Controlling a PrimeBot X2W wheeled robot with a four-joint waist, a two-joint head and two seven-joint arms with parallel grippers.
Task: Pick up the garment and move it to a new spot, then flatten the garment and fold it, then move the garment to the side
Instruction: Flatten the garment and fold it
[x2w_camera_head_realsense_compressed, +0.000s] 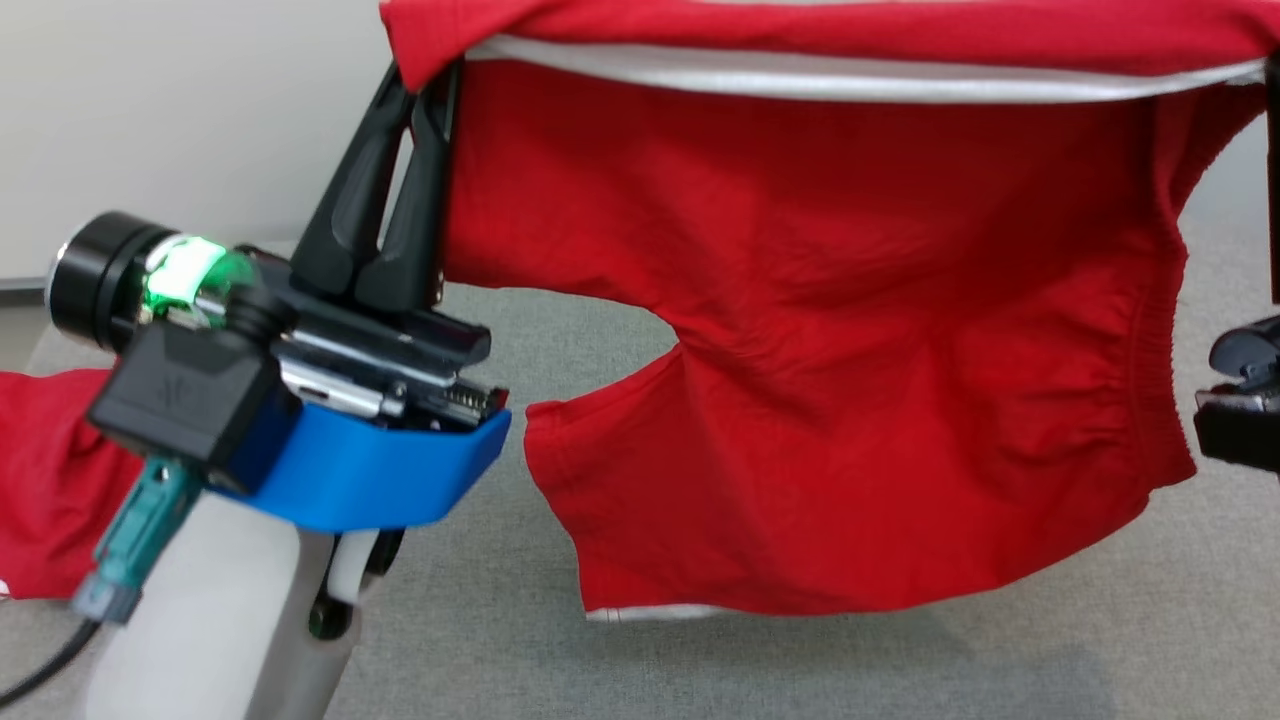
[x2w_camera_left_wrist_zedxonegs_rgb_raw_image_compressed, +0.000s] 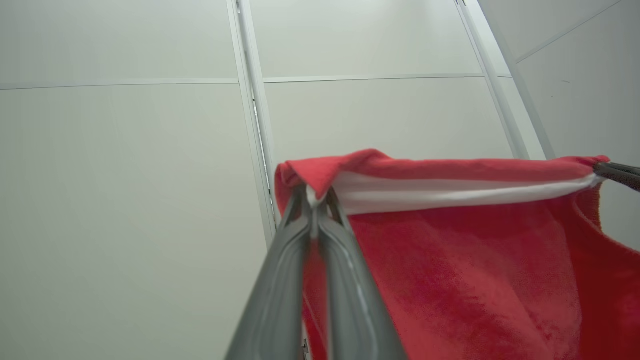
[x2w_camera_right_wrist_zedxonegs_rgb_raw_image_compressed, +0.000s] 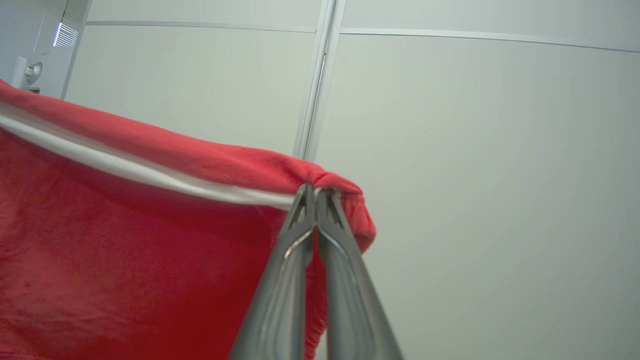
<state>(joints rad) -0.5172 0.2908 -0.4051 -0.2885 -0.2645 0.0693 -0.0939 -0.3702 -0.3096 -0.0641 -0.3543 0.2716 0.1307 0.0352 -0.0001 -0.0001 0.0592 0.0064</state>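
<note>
There are two grippers, the left gripper (x2w_camera_left_wrist_zedxonegs_rgb_raw_image_compressed: 317, 200) and the right gripper (x2w_camera_right_wrist_zedxonegs_rgb_raw_image_compressed: 315, 192). Red textiles number two: one garment (x2w_camera_head_realsense_compressed: 830, 330) and one cloth (x2w_camera_head_realsense_compressed: 45, 480). One grey surface (x2w_camera_head_realsense_compressed: 700, 660), one green light (x2w_camera_head_realsense_compressed: 190, 270), one blue cover (x2w_camera_head_realsense_compressed: 380, 480), one black cable (x2w_camera_head_realsense_compressed: 40, 672).

no legible text, labels, brand names or numbers, one faint embossed mark on the black plug housing (x2w_camera_head_realsense_compressed: 185, 395), too blurred to read
</note>
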